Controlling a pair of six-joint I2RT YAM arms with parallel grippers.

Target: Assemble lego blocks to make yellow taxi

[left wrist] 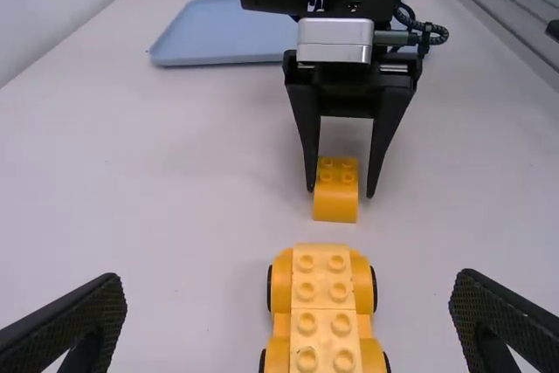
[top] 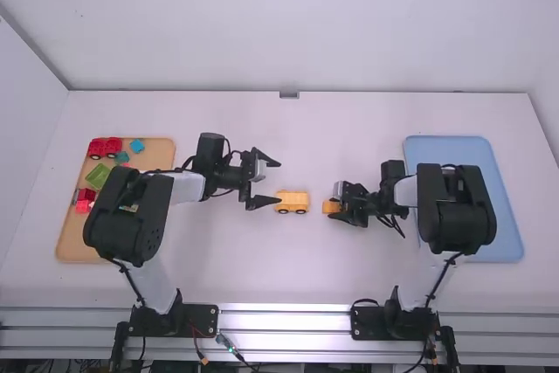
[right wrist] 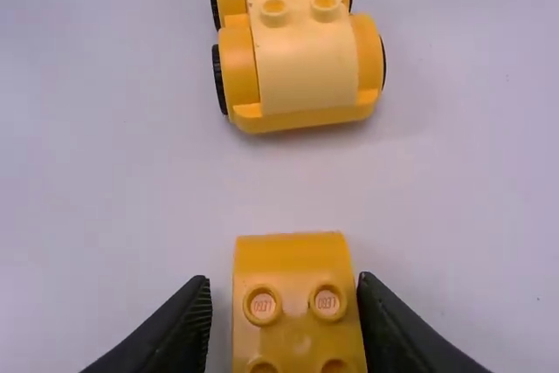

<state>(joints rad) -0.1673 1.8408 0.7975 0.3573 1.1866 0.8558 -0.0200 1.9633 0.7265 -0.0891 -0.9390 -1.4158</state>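
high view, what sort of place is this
Probably a robotics lab or test station: a left arm and a right arm mounted at a plain white table, with a yellow wheeled toy base on it.

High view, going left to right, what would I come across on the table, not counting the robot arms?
Brown tray → yellow car base → small orange block → blue tray.
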